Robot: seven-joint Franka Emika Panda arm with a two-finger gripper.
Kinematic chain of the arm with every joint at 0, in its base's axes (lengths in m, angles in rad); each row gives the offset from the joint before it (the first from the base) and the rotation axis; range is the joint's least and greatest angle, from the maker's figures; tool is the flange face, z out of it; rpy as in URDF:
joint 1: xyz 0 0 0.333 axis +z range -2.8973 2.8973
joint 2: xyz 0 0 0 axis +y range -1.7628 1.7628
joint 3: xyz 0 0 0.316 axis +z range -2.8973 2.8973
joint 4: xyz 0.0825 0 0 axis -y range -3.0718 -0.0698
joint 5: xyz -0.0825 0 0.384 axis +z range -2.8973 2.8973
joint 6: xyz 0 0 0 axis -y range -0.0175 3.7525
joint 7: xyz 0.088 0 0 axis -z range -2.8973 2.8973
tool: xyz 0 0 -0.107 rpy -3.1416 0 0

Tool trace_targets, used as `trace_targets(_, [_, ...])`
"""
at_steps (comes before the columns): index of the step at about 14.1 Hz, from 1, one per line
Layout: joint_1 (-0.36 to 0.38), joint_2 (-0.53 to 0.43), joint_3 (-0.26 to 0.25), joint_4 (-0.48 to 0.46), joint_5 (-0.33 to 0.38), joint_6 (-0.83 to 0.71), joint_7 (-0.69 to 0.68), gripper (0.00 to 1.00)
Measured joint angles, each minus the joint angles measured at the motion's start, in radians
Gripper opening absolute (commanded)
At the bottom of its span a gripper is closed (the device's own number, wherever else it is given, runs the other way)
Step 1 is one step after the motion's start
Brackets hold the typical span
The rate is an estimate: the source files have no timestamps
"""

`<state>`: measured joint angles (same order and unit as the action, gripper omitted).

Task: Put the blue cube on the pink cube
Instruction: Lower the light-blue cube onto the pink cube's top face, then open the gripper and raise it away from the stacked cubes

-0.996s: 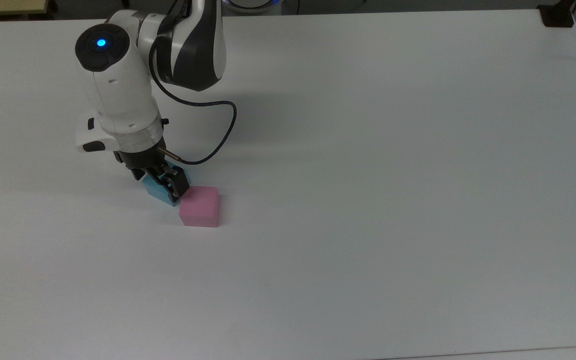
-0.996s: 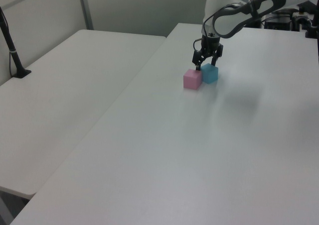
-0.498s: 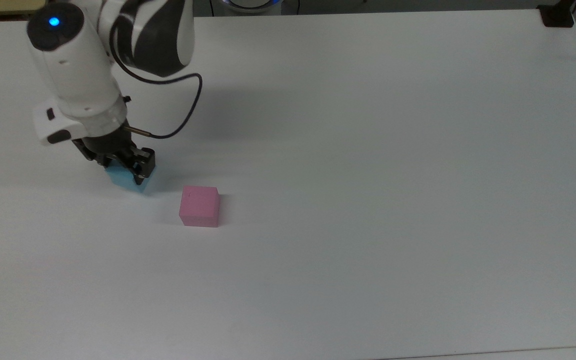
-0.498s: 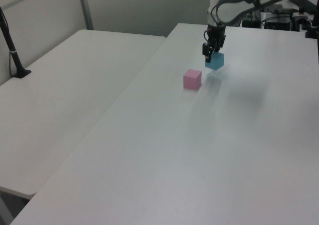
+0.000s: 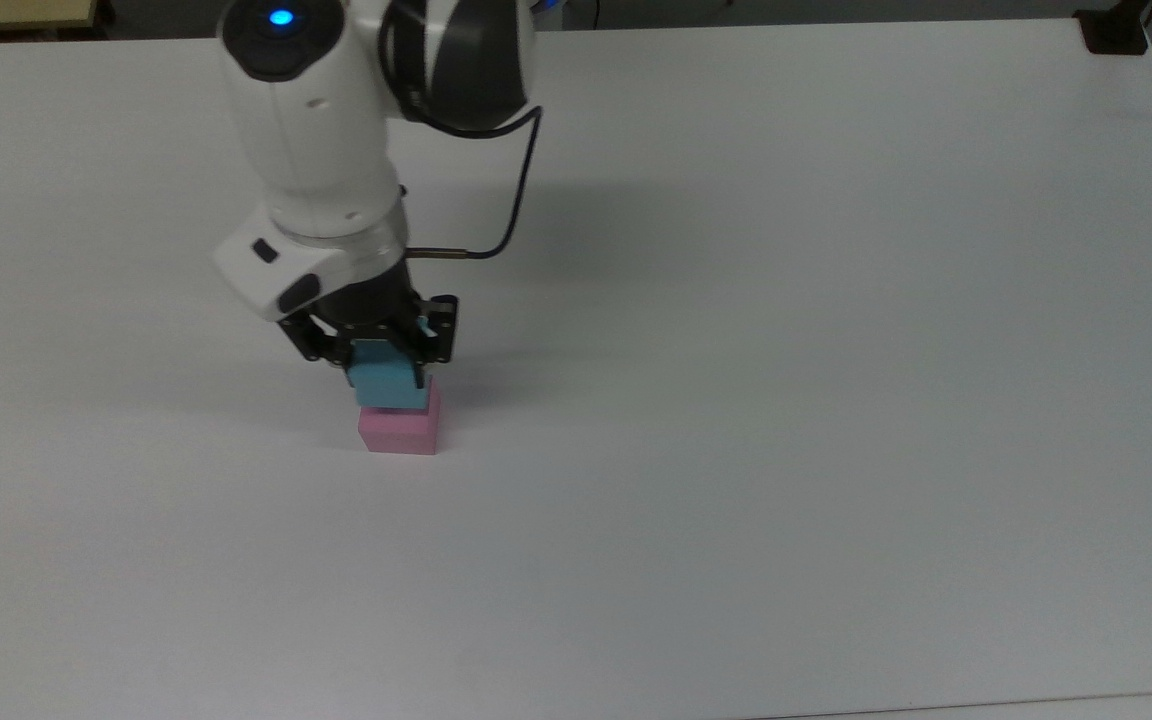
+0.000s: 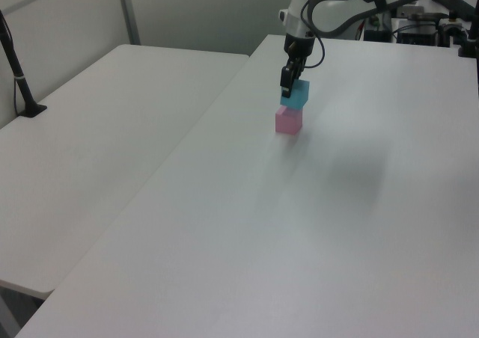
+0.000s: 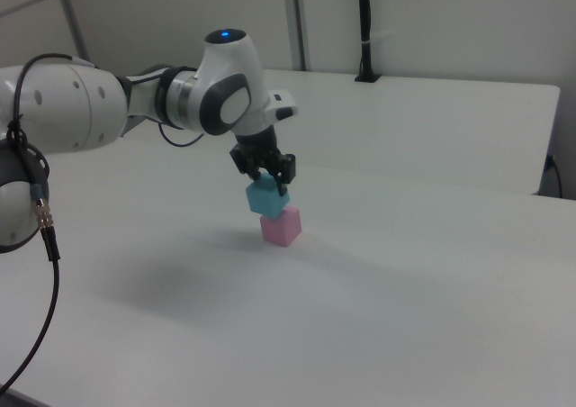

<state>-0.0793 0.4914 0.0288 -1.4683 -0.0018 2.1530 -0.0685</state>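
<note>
1. The gripper [image 5: 383, 352] is closed on the blue cube [image 5: 389, 383], with one finger on each of two opposite side faces; the lower half of the cube hangs free under the fingertips.

2. The landmark is the pink cube [image 5: 398, 429], which stands alone on the white worktop [image 5: 786, 400]. The blue cube is directly above the pink cube, very close to its top face.

3. In the right view the blue cube [image 7: 265, 196] seems a little tilted and turned against the pink cube [image 7: 281, 226], so the edges of the two cubes are not parallel. Whether the two already touch cannot be told; in the left view the blue cube [image 6: 295, 94] appears to meet the pink cube [image 6: 288, 120] only at its lower part.

4. The relation that matters for the coming move is vertical: the pink cube lies straight below the gripper, so the move should be a short descent, probably with a small correction toward the top view's lower edge, because the blue cube sits slightly toward the top view's upper edge from the pink cube's centre.

5. The cubes have no long axis, so only the turn around the vertical matters for a flat seat.

6. Around the pink cube the worktop is free on every side and its edges are well apart, so the fingers have room to spread and the arm can go up without hindrance.

7. The risk, as a judgement, is that a tilted release lets the blue cube slide off.
</note>
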Motion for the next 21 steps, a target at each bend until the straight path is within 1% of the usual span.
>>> trace_targets(3, [0.006, 0.003, 0.003, 0.0, 0.025, 0.018, -0.006, 0.34])
trace_targets(6, [-0.006, 0.011, 0.002, 0.0, 0.025, 0.019, -0.01, 0.35])
trace_targets(9, [-0.012, 0.022, 0.002, 0.0, 0.025, 0.023, -0.024, 0.38])
trace_targets(10, [-0.012, 0.026, 0.002, 0.0, 0.025, 0.034, -0.025, 0.43])
trace_targets(11, [-0.012, 0.032, 0.002, 0.0, 0.025, 0.054, -0.026, 0.62])
trace_targets(12, [-0.012, 0.038, 0.001, 0.0, 0.025, 0.07, -0.026, 0.96])
trace_targets(13, [-0.012, 0.044, -0.001, 0.0, 0.025, 0.08, -0.026, 1.0])
trace_targets(18, [-0.02, 0.041, -0.003, 0.009, 0.024, 0.088, -0.038, 1.0])
trace_targets(21, [-0.002, 0.001, 0.004, 0.02, 0.025, 0.08, -0.017, 1.0])
